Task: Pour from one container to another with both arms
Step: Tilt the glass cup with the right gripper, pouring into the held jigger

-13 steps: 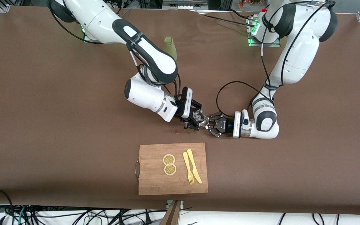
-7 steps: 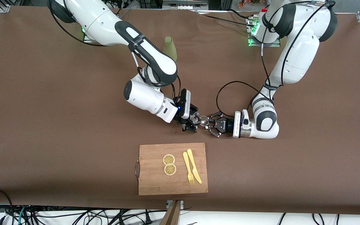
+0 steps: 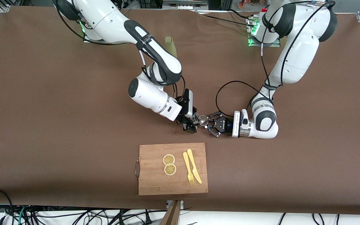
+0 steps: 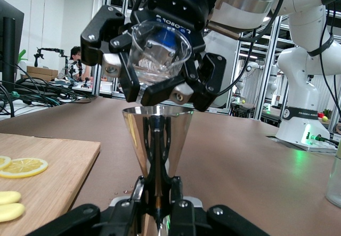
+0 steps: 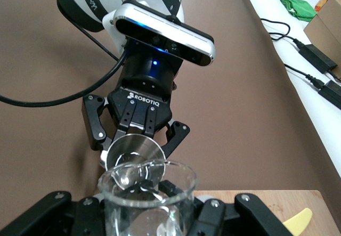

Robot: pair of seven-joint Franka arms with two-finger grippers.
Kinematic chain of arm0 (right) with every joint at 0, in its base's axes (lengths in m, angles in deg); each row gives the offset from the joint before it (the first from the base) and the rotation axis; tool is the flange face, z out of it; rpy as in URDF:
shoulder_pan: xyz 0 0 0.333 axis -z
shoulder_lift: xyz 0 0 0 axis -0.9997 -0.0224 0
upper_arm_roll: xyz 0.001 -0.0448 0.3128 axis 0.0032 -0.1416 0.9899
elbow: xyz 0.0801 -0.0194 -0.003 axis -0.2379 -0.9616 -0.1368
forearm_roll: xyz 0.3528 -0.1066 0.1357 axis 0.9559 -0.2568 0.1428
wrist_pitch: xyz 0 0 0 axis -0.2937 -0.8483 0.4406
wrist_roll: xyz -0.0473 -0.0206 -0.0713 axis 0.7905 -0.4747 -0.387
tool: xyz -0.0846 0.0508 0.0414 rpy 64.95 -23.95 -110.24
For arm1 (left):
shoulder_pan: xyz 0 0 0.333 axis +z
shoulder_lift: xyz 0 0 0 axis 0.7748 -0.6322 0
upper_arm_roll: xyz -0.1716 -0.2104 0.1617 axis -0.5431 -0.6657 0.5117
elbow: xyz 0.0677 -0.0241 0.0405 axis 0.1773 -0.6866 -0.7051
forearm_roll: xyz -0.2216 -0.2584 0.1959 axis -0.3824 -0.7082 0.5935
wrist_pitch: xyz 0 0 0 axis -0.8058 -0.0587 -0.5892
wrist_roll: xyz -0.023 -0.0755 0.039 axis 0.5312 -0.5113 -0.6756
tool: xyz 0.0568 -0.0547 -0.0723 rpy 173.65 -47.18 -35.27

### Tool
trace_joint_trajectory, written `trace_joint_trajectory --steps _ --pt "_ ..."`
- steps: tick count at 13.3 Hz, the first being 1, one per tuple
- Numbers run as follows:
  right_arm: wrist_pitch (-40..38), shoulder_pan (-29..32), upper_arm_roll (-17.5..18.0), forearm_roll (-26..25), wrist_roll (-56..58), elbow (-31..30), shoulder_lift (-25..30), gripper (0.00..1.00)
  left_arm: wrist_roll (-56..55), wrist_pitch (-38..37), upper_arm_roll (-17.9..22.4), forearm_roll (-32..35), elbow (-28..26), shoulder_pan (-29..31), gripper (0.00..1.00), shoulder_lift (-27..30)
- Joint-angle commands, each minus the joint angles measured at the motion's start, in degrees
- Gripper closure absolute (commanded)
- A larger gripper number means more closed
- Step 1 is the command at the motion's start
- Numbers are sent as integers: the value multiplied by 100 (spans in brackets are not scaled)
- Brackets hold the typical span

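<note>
My left gripper (image 3: 208, 122) is shut on the stem of a metal cone-shaped cup (image 3: 203, 120), held upright just above the table's middle. In the left wrist view its fingers (image 4: 139, 193) clamp the cup (image 4: 158, 135) low on its narrow part. My right gripper (image 3: 192, 120) is shut on a small clear glass beaker (image 3: 195, 117). The beaker (image 4: 160, 52) is tipped with its lip over the cup's mouth. In the right wrist view the beaker (image 5: 146, 198) fills the foreground and the cup (image 5: 136, 149) sits right past its spout. I cannot tell whether liquid is flowing.
A wooden cutting board (image 3: 155, 184) lies nearer the front camera, carrying two lemon slices (image 3: 169, 164) and a yellow fork and knife (image 3: 192, 170). A green bottle (image 3: 169, 43) stands near the right arm, partly hidden by that arm. Small drops (image 4: 120, 196) wet the cloth by the cup.
The right arm has swung toward the left arm's end and turned its wrist, tipping the beaker further over the cup. The left arm has stayed put.
</note>
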Motion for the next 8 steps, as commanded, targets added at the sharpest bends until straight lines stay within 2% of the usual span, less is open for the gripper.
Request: trace_joint_trajectory --steps 1,6,8 --pt "176 -176 -178 -147 -172 -18 40 97 384 164 -52 -151 -161 -16 100 85" --pt "388 -228 -169 -664 -172 -26 40 97 384 182 -52 -177 -153 -33 100 76" --pt "423 -272 -169 -701 -172 -27 23 97 384 190 -61 -194 -152 -68 100 76"
